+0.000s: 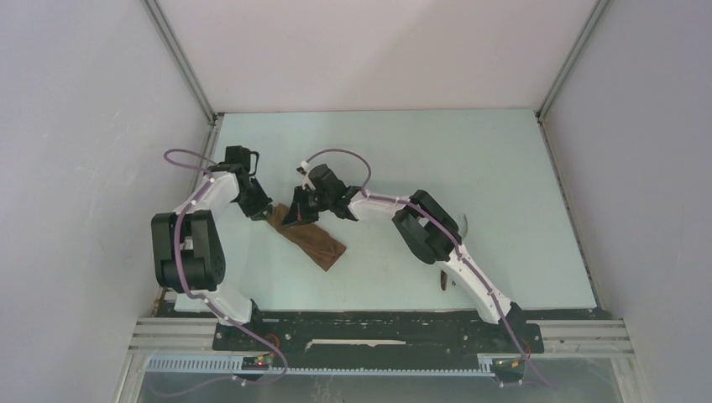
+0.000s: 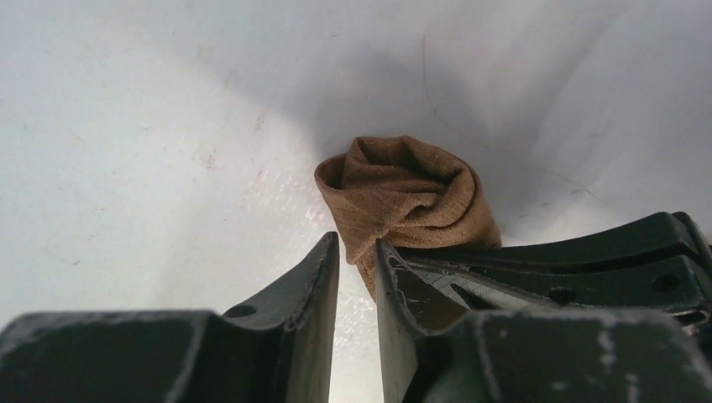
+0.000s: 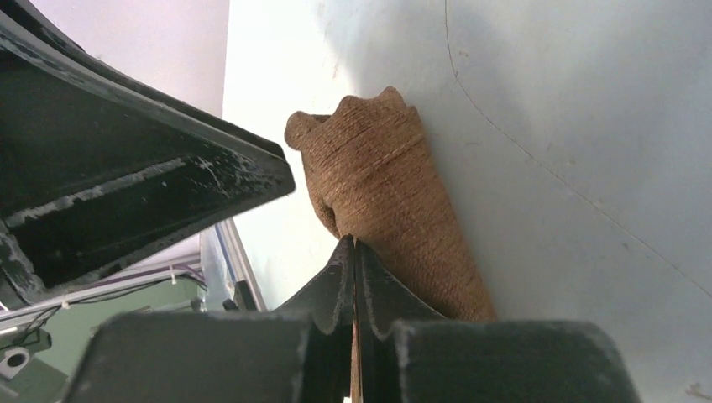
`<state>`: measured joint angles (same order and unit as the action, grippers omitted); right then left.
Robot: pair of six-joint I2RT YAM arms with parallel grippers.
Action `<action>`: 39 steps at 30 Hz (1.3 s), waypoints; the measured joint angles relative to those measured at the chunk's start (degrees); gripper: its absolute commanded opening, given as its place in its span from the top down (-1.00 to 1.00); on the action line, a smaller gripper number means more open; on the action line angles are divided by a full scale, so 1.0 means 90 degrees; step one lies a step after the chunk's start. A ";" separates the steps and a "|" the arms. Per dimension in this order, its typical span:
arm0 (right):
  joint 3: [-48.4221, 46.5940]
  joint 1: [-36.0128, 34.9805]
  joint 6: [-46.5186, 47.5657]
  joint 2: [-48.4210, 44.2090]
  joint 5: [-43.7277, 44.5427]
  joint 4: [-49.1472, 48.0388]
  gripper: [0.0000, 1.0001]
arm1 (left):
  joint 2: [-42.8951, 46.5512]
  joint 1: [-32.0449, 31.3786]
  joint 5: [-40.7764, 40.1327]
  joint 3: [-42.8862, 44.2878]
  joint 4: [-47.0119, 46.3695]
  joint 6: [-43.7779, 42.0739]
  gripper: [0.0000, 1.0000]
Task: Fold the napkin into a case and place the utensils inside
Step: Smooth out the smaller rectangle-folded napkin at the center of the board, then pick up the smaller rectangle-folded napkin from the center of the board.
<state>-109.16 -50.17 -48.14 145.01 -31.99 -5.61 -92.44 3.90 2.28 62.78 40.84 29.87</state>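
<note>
Closest to the arm bases, the utensils [image 1: 442, 282] lie on the pale table [image 1: 495, 168], well apart from the cloth and mostly hidden under the right arm. Only a brown handle end peeks out, and a pale curved sliver beyond the arm may be a blade. Neither piece is inside anything yet.

Further in, left of centre, the napkin [image 1: 312, 241] lies as a narrow brown strip running diagonally. It is folded over on itself, so the folding looks well advanced. Seen from the wrist cameras, its far-left end is bunched into soft, rounded pleats around a dark hollow. Whether that makes a finished case is hard to judge. The fabric is a matte, finely ribbed weave, limp and thick where layered, and the table under it is smooth and faintly scuffed.

Both grippers meet at that far end. The right gripper [image 3: 353, 245] has its black fingers pressed together on an edge of the cloth, with a thin brown sliver showing between them. The left gripper [image 2: 358, 252] has its worn, paint-chipped fingers [image 2: 317, 285] narrowly parted. Light shows through the gap, and the cloth's lower corner reaches in at the tips.

What is left, by my reading, is to settle the pouch's mouth, then fetch both pieces and slide them in.
</note>
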 measured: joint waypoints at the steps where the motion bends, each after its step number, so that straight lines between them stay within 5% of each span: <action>1: -0.0083 -0.0027 0.0002 0.0058 0.0046 0.0032 1.00 | -0.0104 -0.0024 -0.0032 0.0049 0.0049 -0.0015 0.45; 16: -0.0593 -0.0143 -0.0051 0.0372 0.0449 0.0413 1.00 | -0.0782 -0.0367 -0.0413 0.0469 0.0430 -0.0236 0.55; 24: -0.0925 -0.0172 -0.0056 0.0527 0.0551 0.0573 0.99 | -0.0896 -0.0367 -0.0425 0.0486 0.0544 -0.0398 1.00; 39: -0.2499 -0.0231 0.0068 0.1290 0.0731 0.1399 0.99 | -0.0743 -0.0362 0.0389 0.0682 0.0539 -0.0381 1.00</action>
<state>-131.66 -52.25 -47.53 156.62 -25.41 6.98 -99.13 0.64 5.78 68.93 45.69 26.44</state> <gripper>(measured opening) 0.007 0.002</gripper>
